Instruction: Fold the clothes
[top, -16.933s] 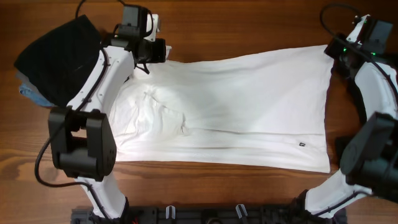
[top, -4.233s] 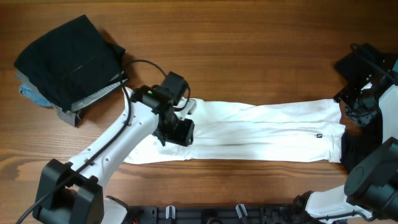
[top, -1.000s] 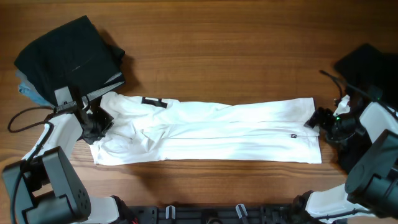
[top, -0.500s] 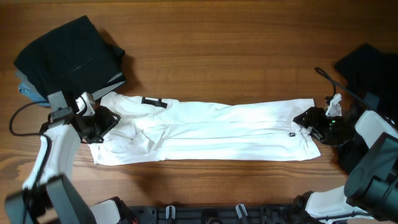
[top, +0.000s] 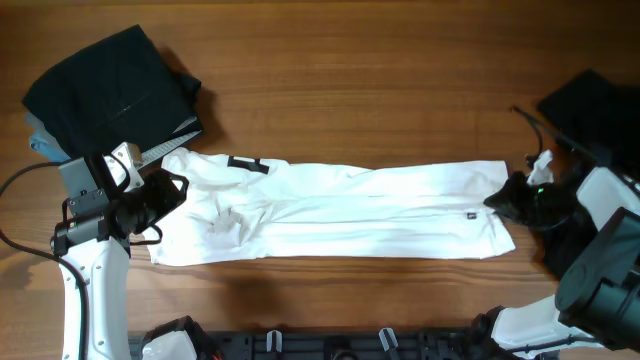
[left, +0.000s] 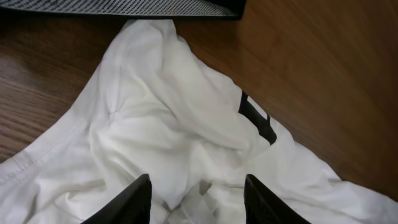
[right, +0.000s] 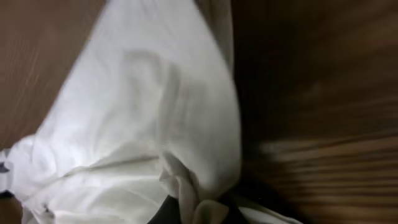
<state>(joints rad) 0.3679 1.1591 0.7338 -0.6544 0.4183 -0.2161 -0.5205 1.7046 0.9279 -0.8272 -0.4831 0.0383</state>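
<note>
Table (top: 350, 70) of brown wood seen from above; white T-shirt (top: 340, 210) lies across the middle of the frame as a long narrow band, already doubled lengthwise, its left end bunched. My left tool (top: 168, 195) sits over that bunched end with fingers spread, cloth between them but, as far as I can tell, not gripped; my right tool (top: 503, 200), at the right end, is pressed together, pinching the hem edge. Black garment (top: 590, 105) lies at upper right; folded dark stack (top: 100, 90) at upper left. I judge the crosswise fold is in hand; next I need the left tool closed on its end, then one end carried evenly over the other.
</note>
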